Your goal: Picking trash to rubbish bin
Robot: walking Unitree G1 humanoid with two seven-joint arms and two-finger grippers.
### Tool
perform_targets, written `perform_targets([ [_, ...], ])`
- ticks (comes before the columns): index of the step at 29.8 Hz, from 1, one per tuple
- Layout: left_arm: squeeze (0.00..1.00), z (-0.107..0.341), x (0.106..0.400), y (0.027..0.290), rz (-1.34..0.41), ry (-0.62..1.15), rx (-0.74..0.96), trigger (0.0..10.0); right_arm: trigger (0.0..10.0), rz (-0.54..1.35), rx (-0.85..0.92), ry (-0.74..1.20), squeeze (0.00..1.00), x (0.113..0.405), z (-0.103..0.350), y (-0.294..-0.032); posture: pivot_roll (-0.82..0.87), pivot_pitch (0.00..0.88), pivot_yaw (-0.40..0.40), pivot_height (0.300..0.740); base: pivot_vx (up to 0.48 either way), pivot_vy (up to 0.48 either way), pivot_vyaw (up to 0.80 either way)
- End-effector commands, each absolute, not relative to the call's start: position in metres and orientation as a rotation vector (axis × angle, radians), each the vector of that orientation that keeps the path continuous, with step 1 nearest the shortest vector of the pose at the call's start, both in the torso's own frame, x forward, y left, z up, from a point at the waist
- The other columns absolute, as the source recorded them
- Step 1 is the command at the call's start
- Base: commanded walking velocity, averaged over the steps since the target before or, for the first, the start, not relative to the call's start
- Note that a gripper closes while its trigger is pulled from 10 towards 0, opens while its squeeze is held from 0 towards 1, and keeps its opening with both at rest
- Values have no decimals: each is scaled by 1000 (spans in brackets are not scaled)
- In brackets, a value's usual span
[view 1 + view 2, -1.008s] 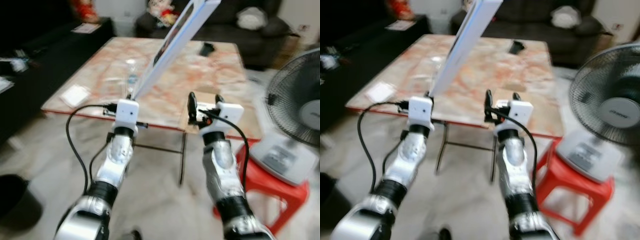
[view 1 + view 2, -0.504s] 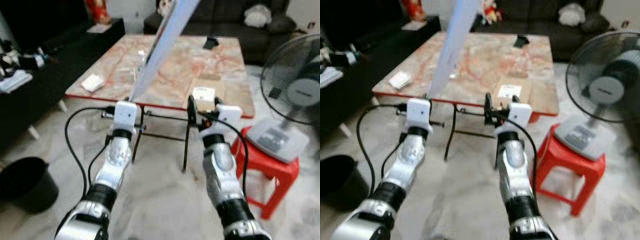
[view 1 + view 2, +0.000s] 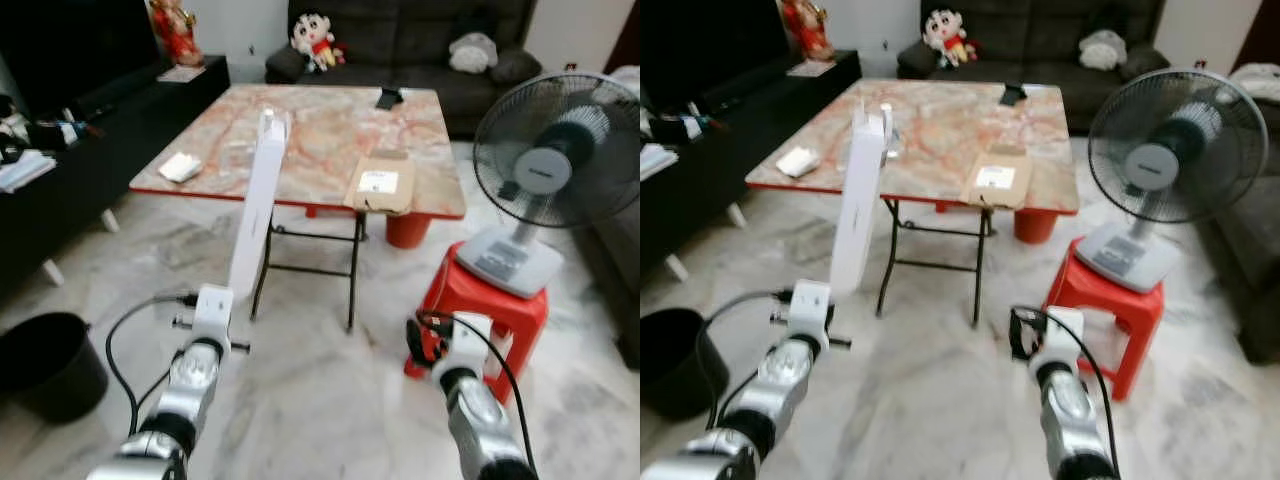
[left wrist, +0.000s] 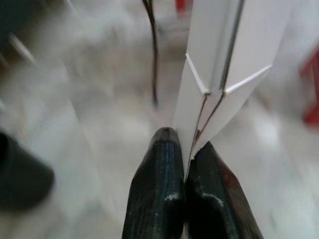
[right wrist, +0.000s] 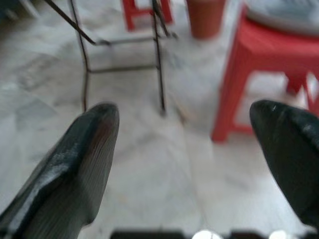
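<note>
My left gripper (image 4: 184, 164) is shut on the bottom edge of a long flat white box (image 3: 255, 205), which stands almost upright above it. That box (image 4: 224, 59) shows close up with its folded end flaps between the two black fingers. A black rubbish bin (image 3: 45, 360) stands on the marble floor to the lower left, well apart from the left gripper (image 3: 222, 296). Low on the right, my right gripper (image 3: 425, 340) is open with nothing in it. Its fingers (image 5: 75, 164) stand wide apart over the floor.
A folding table (image 3: 300, 140) with a marble top stands ahead, bearing a brown envelope (image 3: 380, 183) and a white packet (image 3: 180, 167). A fan (image 3: 550, 165) sits on a red stool (image 3: 480, 305) at the right. An orange bucket (image 3: 408, 228) is under the table; a dark cabinet (image 3: 60, 190) lines the left.
The camera has drawn back from the table, so both arms sit lower in the picture. The white box, still held, now stands more upright. The bin shows more fully.
</note>
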State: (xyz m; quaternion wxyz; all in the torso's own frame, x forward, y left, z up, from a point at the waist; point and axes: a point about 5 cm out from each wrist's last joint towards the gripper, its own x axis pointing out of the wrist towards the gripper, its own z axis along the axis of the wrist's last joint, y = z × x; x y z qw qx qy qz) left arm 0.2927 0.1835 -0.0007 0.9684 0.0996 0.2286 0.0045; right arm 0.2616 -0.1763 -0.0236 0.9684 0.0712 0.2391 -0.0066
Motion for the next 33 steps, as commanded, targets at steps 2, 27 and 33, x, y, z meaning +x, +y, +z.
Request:
perform_targets([
  [2, 0, -22, 272, 191, 43, 587, 178, 10000, 10000, -17, 127, 661, 0, 231, -51, -180, -99, 29, -8, 740, 0, 0, 0],
  [27, 0, -70, 206, 204, 98, 900, 154, 10000, 10000, -89, 134, 899, 0, 178, -86, -180, -86, 41, -2, 740, 99, 0, 261],
  [33, 0, -70, 206, 205, 106, 901, 152, 10000, 10000, -66, 97, 885, 0, 181, -84, -177, -83, 43, 2, 740, 288, 0, 127],
])
